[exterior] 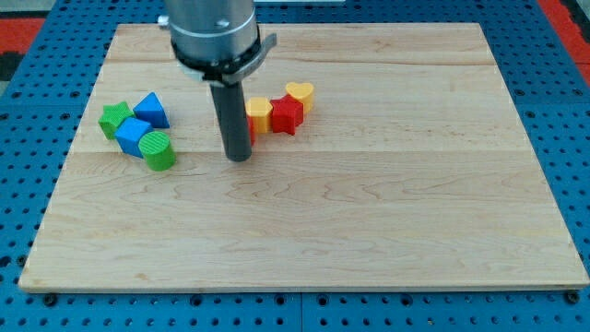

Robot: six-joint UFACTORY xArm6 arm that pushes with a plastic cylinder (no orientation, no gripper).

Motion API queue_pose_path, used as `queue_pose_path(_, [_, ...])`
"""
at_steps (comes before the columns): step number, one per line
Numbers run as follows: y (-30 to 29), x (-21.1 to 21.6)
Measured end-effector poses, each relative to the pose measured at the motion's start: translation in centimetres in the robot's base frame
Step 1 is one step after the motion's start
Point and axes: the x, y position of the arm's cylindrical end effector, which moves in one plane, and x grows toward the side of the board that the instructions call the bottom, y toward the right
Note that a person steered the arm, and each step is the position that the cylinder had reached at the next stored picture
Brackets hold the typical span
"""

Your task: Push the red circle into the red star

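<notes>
My tip rests on the wooden board, left of centre. The rod hides most of a red block, probably the red circle; only a thin red sliver shows at the rod's right edge, below a yellow block. The red star sits just right of that yellow block and touches it. A yellow heart touches the star's upper right. My tip is at the lower left of this cluster.
A second cluster lies at the view's left: a green star, a blue triangle, a blue block and a green cylinder. A blue pegboard surrounds the board.
</notes>
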Motion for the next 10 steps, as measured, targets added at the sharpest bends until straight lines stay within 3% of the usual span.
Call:
queue_pose_path(2, [3.3, -2.1])
queue_pose_path(3, [1.4, 0.4])
queue_pose_path(4, [-4.4, -1.8])
queue_pose_path(5, [-5.4, -2.5])
queue_pose_path(8, [4.6, -6.3])
queue_pose_path(9, [3.7, -6.4])
queue_pose_path(10, [3.1, -1.8])
